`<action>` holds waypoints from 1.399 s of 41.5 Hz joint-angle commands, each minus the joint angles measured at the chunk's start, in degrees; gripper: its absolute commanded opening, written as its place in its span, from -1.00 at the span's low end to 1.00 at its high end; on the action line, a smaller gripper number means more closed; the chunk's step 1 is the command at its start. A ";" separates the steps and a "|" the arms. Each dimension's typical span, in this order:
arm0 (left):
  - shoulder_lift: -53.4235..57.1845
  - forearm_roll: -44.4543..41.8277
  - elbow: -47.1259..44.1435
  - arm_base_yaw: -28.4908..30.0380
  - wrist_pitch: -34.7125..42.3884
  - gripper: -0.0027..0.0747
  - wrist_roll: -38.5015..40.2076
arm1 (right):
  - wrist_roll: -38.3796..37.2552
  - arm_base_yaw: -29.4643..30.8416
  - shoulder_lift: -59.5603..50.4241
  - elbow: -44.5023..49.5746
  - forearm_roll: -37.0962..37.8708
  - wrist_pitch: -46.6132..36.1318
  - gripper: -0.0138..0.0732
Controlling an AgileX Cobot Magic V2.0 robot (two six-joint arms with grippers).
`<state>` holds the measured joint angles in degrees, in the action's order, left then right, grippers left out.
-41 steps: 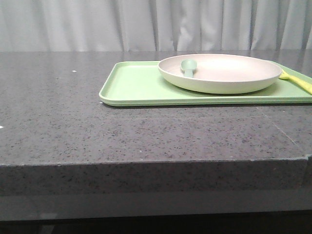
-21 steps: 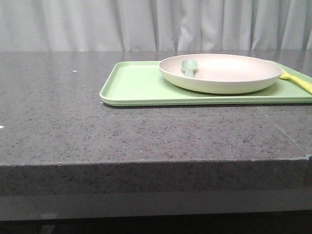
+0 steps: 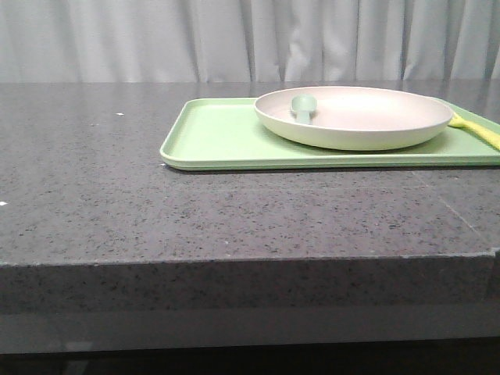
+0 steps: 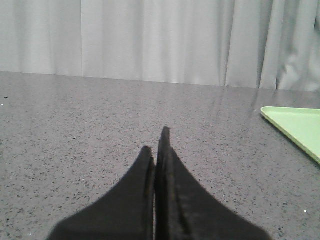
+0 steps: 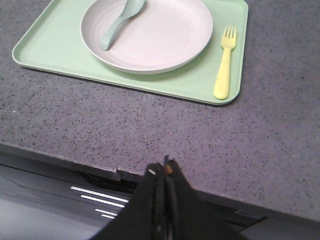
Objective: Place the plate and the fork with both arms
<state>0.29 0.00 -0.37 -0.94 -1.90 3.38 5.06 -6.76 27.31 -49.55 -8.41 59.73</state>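
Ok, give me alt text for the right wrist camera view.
A cream plate holding a grey-green spoon sits on a light-green tray, with a yellow fork beside it. The shut right gripper hangs off the grey countertop's near edge.

A pale grey curtain hangs in soft vertical folds across the whole back of the room. In front of it runs a dark speckled stone bench with a thick front edge, under even, diffuse light.
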 commanded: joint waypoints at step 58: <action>1.18 0.00 -0.20 -0.45 4.82 -0.98 0.63 | 0.38 4.88 -28.99 50.89 4.44 -62.19 -0.84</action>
<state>0.29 0.00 -0.37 -0.94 -1.90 3.48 5.17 -2.02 -0.66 1.52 -4.38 2.53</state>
